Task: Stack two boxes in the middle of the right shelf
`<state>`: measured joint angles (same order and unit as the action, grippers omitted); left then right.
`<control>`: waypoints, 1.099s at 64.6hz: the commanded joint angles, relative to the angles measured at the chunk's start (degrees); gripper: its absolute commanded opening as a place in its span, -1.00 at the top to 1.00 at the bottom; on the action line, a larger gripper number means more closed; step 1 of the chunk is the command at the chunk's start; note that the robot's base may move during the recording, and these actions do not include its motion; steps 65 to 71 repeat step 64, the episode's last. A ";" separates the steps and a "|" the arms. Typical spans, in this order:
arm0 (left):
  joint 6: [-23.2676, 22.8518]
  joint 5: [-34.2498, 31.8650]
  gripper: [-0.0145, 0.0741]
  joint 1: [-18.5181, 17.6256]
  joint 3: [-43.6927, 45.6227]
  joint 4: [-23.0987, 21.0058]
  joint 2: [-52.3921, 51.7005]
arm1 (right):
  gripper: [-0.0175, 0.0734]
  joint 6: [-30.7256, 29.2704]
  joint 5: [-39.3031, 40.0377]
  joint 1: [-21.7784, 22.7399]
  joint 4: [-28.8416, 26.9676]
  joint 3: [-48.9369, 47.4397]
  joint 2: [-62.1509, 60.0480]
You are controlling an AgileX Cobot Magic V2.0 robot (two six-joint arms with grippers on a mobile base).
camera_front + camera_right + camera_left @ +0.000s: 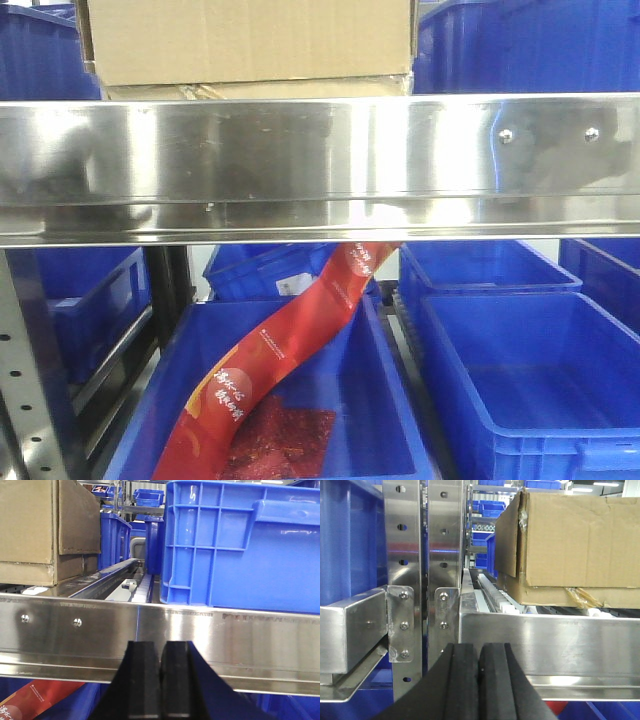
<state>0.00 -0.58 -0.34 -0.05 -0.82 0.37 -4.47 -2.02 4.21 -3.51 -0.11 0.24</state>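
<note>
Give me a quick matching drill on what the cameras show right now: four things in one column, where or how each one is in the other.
Things:
1. upper cardboard box
2. red banner strip
3. left claw
4. blue bin

Place or state:
A. shut, holding nothing, in front of the shelf lip
B. on the steel shelf, right of the boxes
C. resting on the lower cardboard box
D. hanging down into a bin below the shelf

Pairs: 1-C, 2-D, 3-A, 4-B
</note>
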 commanded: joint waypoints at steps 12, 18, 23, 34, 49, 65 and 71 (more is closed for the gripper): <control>-3.34 -1.68 0.92 0.14 0.05 1.18 -0.37 | 0.97 -0.13 0.92 0.19 0.00 0.11 -0.24; -3.44 -1.49 0.92 0.14 0.05 1.58 -0.37 | 0.97 -0.13 0.92 0.19 0.00 0.11 -0.24; -3.32 -1.49 0.92 0.14 0.05 1.56 -0.37 | 0.97 -0.13 0.92 0.19 0.00 0.11 -0.24; -3.32 -1.49 0.92 0.14 0.05 1.56 -0.37 | 0.97 -0.13 0.92 0.19 0.00 0.11 -0.24; -3.32 -1.49 0.92 0.14 0.05 1.56 -0.37 | 0.97 -0.13 0.92 0.19 0.00 0.11 -0.24; -3.32 -1.49 0.92 0.14 0.05 1.56 -0.37 | 0.97 -0.13 0.92 0.19 0.00 0.11 -0.24; -3.32 -1.49 0.92 0.14 0.05 1.56 -0.37 | 0.97 -0.13 0.92 0.19 0.00 0.11 -0.24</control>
